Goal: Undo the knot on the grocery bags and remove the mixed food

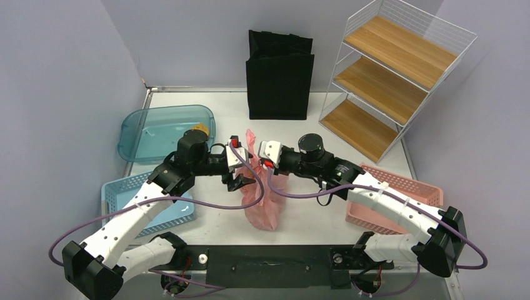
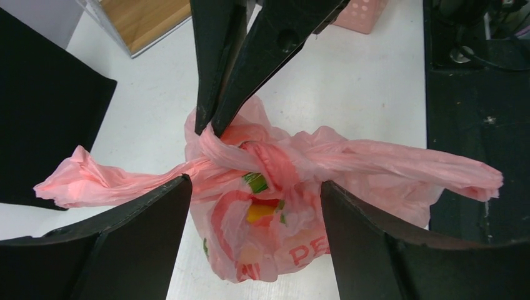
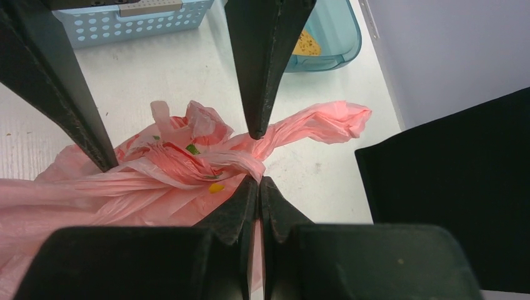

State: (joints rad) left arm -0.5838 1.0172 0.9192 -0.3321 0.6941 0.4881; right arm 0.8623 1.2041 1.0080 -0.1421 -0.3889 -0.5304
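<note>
One pink grocery bag (image 1: 262, 203) stands on the white table between my two arms. Its knot (image 2: 262, 156) is still tied, with a handle tail trailing out on each side. My right gripper (image 3: 259, 180) is shut on the pink plastic at the knot's edge, and a strip of film shows between its fingers. It also shows in the left wrist view, where the right gripper (image 2: 206, 128) pinches the knot from above. My left gripper (image 2: 256, 184) is open, its fingers on either side of the bag below the knot. The mixed food is hidden inside; only yellow and green patches show through the film.
A black tote (image 1: 279, 75) stands at the back, with a wire shelf (image 1: 394, 69) to its right. A teal tray (image 1: 156, 134) holding a small yellow-brown item sits at the back left. A blue basket (image 1: 125, 194) lies near left and a pink basket (image 1: 406, 187) near right.
</note>
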